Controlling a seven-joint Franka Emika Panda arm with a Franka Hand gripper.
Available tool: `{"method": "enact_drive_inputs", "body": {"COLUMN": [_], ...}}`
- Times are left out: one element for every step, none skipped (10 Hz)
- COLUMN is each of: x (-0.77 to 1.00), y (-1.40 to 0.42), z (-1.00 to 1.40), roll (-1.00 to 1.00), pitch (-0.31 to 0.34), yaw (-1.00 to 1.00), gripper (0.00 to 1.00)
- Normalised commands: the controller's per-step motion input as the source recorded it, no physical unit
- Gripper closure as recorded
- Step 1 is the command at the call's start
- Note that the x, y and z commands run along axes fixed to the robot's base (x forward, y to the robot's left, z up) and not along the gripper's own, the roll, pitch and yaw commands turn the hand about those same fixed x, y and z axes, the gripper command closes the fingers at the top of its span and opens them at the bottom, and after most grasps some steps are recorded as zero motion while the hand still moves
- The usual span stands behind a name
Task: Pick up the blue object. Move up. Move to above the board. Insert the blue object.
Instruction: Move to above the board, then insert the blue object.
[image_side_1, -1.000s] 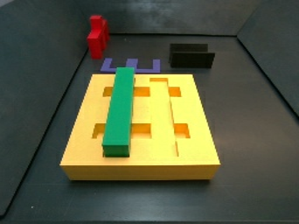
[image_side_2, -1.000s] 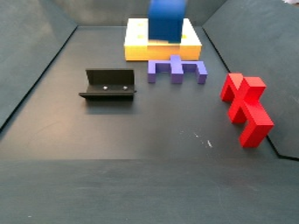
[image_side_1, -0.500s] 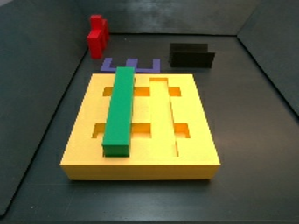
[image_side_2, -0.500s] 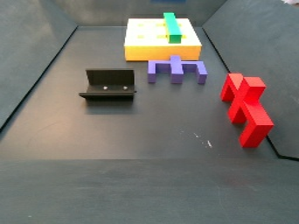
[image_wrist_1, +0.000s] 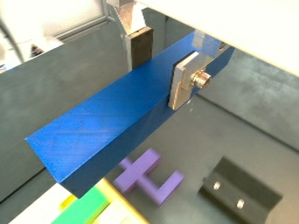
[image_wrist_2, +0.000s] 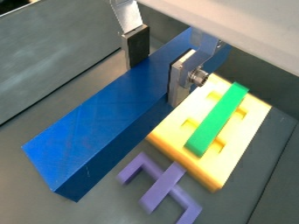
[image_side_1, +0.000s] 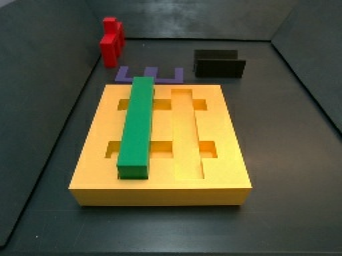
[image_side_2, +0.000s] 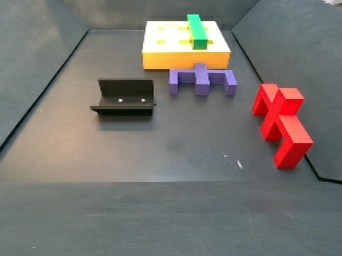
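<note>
The blue object (image_wrist_1: 105, 122) is a long royal-blue bar held between my gripper's (image_wrist_1: 163, 63) two fingers, high above the floor; it shows in both wrist views (image_wrist_2: 105, 131). The gripper (image_wrist_2: 162, 63) is shut on it about mid-length. The board (image_side_1: 160, 192) is a yellow-orange slab with grooves and holes, and a green bar (image_side_1: 136, 125) lies in its left groove. In a wrist view the board (image_wrist_2: 254, 131) lies below and beside the blue object. The gripper and the blue object are out of view in both side views.
A purple E-shaped piece (image_side_2: 202, 78) lies just beside the board, also seen in a wrist view (image_wrist_2: 162, 179). The dark fixture (image_side_2: 124, 97) stands on the floor nearby (image_wrist_1: 243, 194). A red piece (image_side_2: 281, 120) sits near the wall.
One second ago the blue object showed over the board in a side view. It has since left that view. The pieces on the floor have not moved.
</note>
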Motion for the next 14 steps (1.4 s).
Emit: {"method": "enact_drive_inputs", "body": {"x": [-0.04,-0.03,-0.01,0.04,0.06,0.08,0.06,0.35,0.43,0.52,0.51,0.48,0.34,0.13], "y": [-1.4,-1.4,-1.4,-0.79,-0.54,-0.27,-0.19,0.0,-0.01,-0.06,-0.08,-0.05,-0.06,-0.07], "z": [0.19,0.21,0.21,0.13,0.09,0.05,0.05,-1.0,-1.0,-1.0,-1.0,-1.0,-1.0,-1.0], "roll": [0.0,0.02,0.0,0.01,0.01,0.02,0.03,0.02,0.02,0.02,0.02,0.01,0.04,0.1], "pitch": [0.06,0.079,0.097,0.129,0.139,0.144,0.136,-0.006,-0.007,-0.009,-0.009,-0.001,-0.003,-0.006], "yaw": [0.03,0.02,0.01,0.01,0.01,0.01,0.01,0.0,0.0,0.0,0.0,0.05,0.13,0.22], "gripper": [1.0,1.0,1.0,1.0,1.0,1.0,1.0,1.0,1.0,1.0,1.0,1.0,1.0,1.0]}}
